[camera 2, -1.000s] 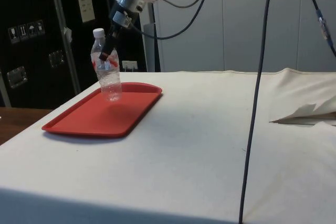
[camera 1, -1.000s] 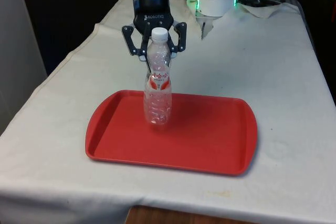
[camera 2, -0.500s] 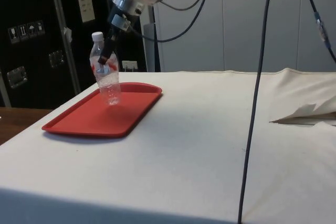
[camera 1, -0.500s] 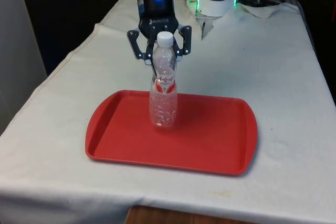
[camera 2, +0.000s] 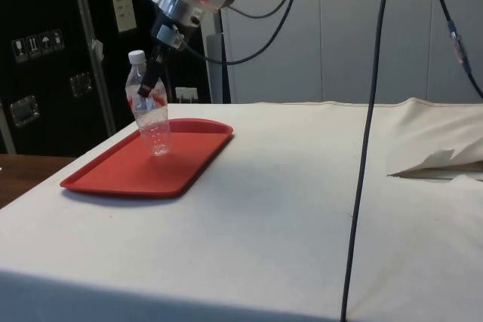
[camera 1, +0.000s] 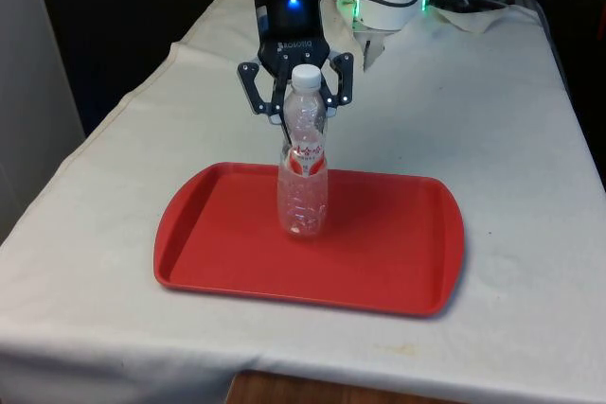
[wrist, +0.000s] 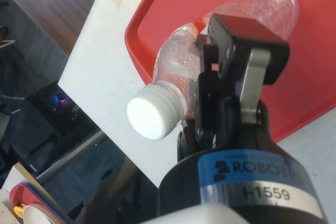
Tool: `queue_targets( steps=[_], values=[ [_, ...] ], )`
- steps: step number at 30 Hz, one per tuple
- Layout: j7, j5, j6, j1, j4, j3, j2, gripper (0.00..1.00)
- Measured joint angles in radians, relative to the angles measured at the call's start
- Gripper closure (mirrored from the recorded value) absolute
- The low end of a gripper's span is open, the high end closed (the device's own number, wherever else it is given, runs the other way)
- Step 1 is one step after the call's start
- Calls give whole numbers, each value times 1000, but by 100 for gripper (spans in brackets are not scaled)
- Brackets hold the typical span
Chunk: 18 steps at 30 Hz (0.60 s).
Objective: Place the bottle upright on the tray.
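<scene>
Clear, white-capped bottle (camera 1: 303, 177) stands slightly tilted on the red tray (camera 1: 398, 253).

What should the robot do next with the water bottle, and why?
Probably open the gripper and let go. The bottle already stands about upright with its base on the red tray, well inside the rim, and the fingers are closed on its upper body. If it wobbles, steadying it first would be wiser.

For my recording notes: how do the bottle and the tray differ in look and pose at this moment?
The bottle is clear plastic with a white cap and a red label; the tray is solid red. The bottle stands tall and near upright, leaning slightly in the side view, while the tray lies flat on the white cloth. The gripper closes on the bottle's upper body; nothing grips the tray. Both sit near the table's front.
</scene>
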Motion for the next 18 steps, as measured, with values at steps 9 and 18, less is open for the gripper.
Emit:
queue_targets(
  steps=[9, 18],
  values=[
    [1, 1, 13, 3, 1, 2, 0, 66],
    [-2, 13, 24, 3, 1, 6, 4, 66]
  ],
)
